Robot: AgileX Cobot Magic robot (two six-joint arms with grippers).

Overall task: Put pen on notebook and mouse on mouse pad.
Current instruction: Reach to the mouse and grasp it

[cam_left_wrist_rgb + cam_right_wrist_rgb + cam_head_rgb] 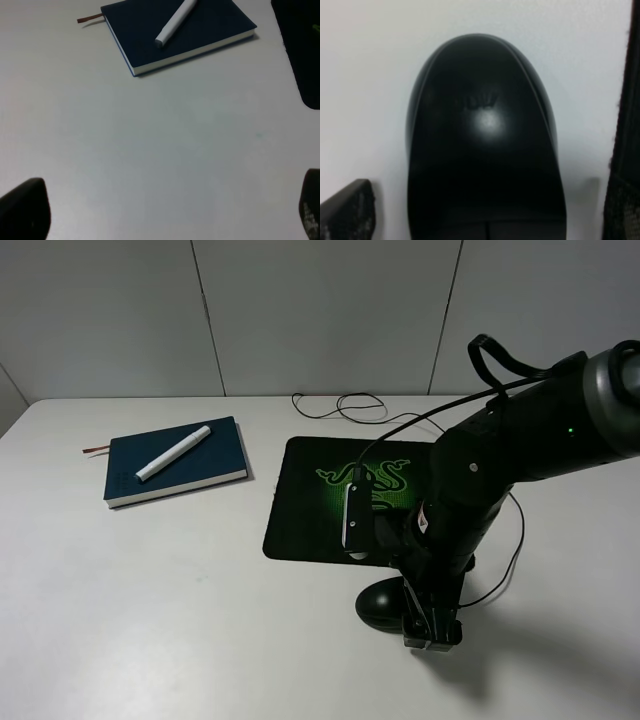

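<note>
Right gripper (432, 632) is closest to me, down low at the front of the table (150, 620). Its jaws are spread wide, one on each side of the mouse (380, 605). In the right wrist view I see a strip of white table between each finger and the mouse, so it is not squeezing it. The mouse sits on the bare table, just off the near edge of the mouse pad (300, 520). A small mark shines on the mouse's back, but it is too blurry for me to read.

Left gripper (167, 215) hangs over bare table with its jaws wide apart and nothing between them.

A bit farther back lies the mouse pad, black with a green snake logo (372, 478). The right arm (520, 440) covers part of it, and I can read no words on it.

Off to the left and farther back, the pen (173, 453) lies slanted on top of the notebook (215, 465). A red ribbon (97, 449) pokes out of the notebook's far left corner.

Farthest back, the thin black cable (350, 405) loops near the table's far edge.
</note>
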